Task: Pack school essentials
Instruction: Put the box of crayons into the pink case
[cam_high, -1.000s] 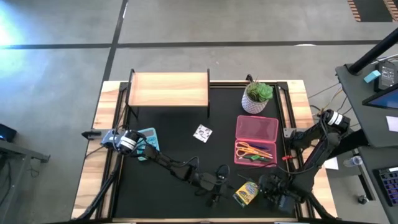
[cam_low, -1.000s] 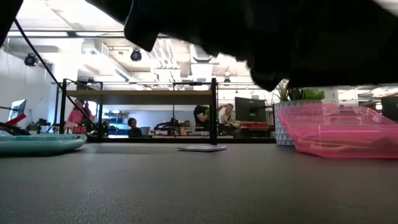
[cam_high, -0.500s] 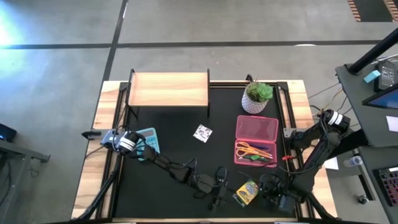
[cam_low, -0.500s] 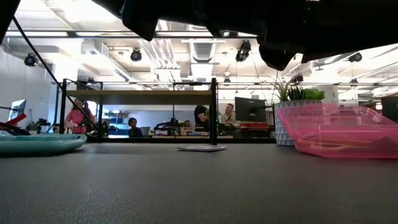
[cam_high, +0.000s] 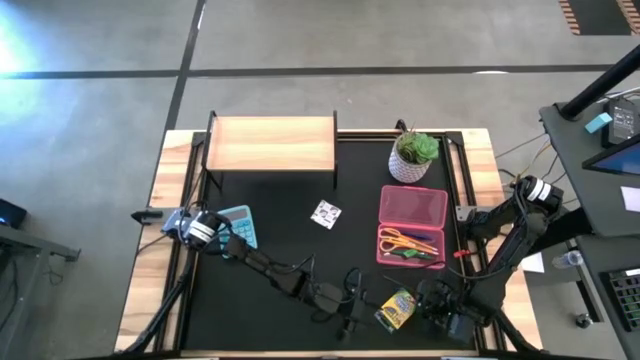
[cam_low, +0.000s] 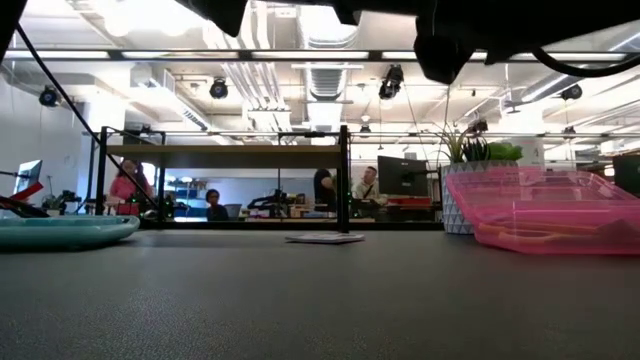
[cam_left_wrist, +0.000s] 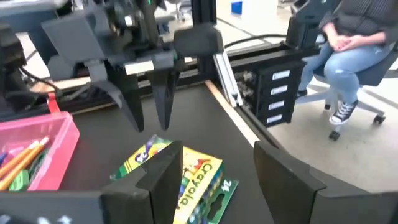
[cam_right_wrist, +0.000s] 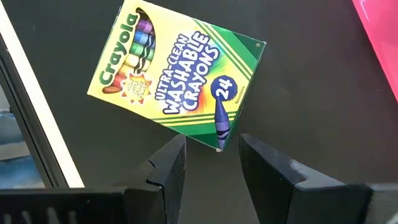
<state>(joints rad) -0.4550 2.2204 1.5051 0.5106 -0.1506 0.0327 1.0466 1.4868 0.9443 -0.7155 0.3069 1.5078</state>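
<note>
- Two dark grippers sit near the table's front edge, one on each side of the crayon box (cam_high: 396, 309), which lies flat on the matte black table top (cam_high: 290, 250).
- That box is a flat cardboard rectangle, yellow and green, printed with a row of crayons and the number 24; it rests at a slant, just in front of the pink case (cam_high: 412, 226).
- Translucent pink plastic makes up the case, a shallow rectangular tray with its lid swung open; yellow-handled scissors (cam_high: 408, 240) and green pens (cam_high: 404, 254) lie inside it.
- Light wooden borders frame the black surface, and a plain wooden shelf (cam_high: 271, 143) on thin dark legs stands at the back.
- Beside the case's far end stands a potted plant (cam_high: 413, 156) in a pale faceted pot.
- Nearer the middle lies a small white patterned card (cam_high: 326, 214), flat and apart from everything else.
- A teal calculator (cam_high: 238, 223) lies close to the left arm's base.
- The left gripper (cam_left_wrist: 214, 180) reaches low across the table from the left, fingers moderately spread, with the box just ahead of them.
- The right gripper (cam_right_wrist: 211, 162) points straight down over the box's corner, fingers parted and holding nothing.
</note>
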